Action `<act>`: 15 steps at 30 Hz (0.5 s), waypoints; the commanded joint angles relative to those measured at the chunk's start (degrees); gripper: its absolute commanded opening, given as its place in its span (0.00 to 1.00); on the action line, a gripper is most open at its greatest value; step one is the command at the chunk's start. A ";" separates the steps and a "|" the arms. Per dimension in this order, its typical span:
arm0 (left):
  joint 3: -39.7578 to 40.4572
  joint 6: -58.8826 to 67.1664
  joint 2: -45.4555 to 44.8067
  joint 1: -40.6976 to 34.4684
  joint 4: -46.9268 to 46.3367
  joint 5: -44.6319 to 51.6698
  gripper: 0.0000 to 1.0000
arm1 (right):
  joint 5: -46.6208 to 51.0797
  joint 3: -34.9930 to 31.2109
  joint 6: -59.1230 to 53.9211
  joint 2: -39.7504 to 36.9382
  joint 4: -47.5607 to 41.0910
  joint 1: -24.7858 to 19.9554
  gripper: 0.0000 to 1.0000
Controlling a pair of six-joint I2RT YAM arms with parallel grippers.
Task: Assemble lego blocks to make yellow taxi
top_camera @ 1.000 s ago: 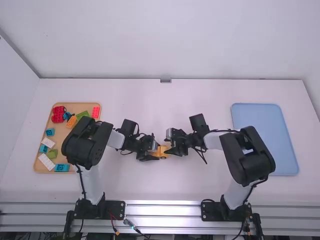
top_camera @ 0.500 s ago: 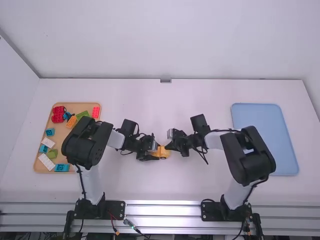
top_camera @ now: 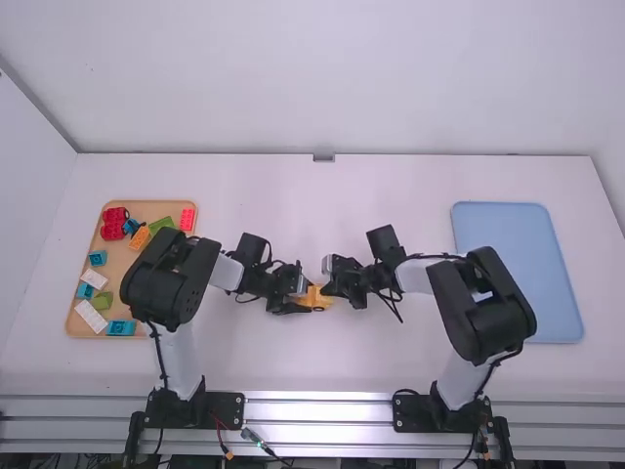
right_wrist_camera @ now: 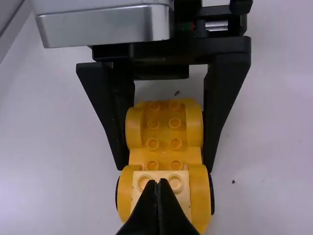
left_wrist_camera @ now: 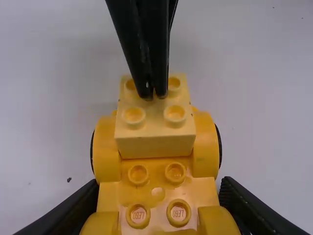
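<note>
Chassis, yellow, one: the landmark and the start of the taxi (left_wrist_camera: 146, 197). Lies on the white surface (top_camera: 342, 362), between the two hands.

Left hand (right_wrist_camera: 164, 169): holding the chassis, one finger along each flank, fingers spaced by its width. Purpose, as judged: a vice, keeping the body from sliding or twisting while work is done on top.

Block, pale yellow, studded, one (left_wrist_camera: 155, 146): sits on the chassis, between its rounded fenders, beyond the left hand's grip. Whether fully pressed home, cannot be told.

Right hand (left_wrist_camera: 153, 94): narrow, fingers together, nothing between them; tips at the studs of the pale block, over the chassis. Purpose, as judged: a blunt punch, to seat the block by pressing down. Probable risk: an off-centre push could tip the block or slip off a stud. Fit should be checked before the left hand lets go.

Wooden tray (top_camera: 119, 258), one: left of the chassis in the high view; holds spare blocks, red (top_camera: 114, 225), green (top_camera: 104, 301) and others.

Blue tray (top_camera: 518, 274), one: right of the chassis; likely the place for the finished taxi.
</note>
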 commanded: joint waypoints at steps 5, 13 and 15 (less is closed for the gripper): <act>0.11 0.39 0.68 0.13 -0.37 0.79 0.54 | -0.76 0.13 -0.04 -0.17 0.70 0.20 0.00; 0.11 0.37 0.68 0.00 -0.39 0.87 0.54 | -2.01 0.13 0.17 -0.17 3.54 3.02 0.00; 0.11 0.39 0.68 0.11 -0.39 0.98 0.54 | -1.99 0.15 0.20 -0.17 3.82 3.23 0.00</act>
